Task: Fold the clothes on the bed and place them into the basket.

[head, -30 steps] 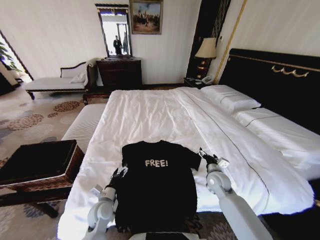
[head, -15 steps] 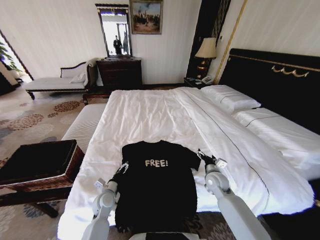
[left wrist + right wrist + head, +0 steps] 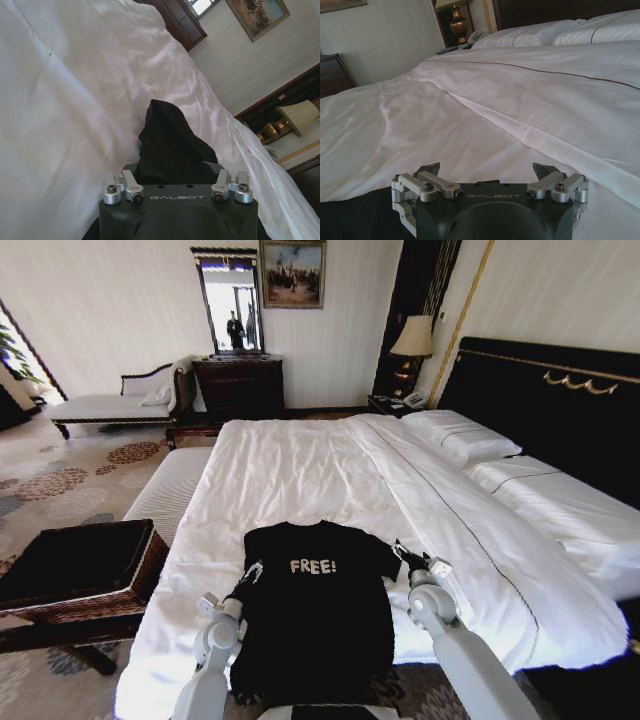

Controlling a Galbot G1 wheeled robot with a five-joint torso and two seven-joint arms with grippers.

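The black shirt lies flat and face up near the foot of the bed, with its white lettering readable and its lower hem hanging a little over the bed's edge toward the robot. It is not folded yet, so I judge that the task is at its first step, taking hold of the shirt for the first fold. The left gripper is at the shirt's left sleeve, and in the left wrist view its fingers are spread with a raised bump of black cloth between them; they are not closed on it. The right gripper is at the shirt's right sleeve, just beside the cloth; in the right wrist view its fingers are wide apart over the white sheet, holding nothing, and the black cloth shows only at the corner near the gripper's body. The basket stands on the floor to the left of the bed, well apart from the shirt, beside the white bench. The next move, as I see it, calls for both grippers to close on the sleeves at the same time and to pinch only the shirt, not the sheet under it, because the sheet is loose and wrinkled and could be lifted together with the cloth
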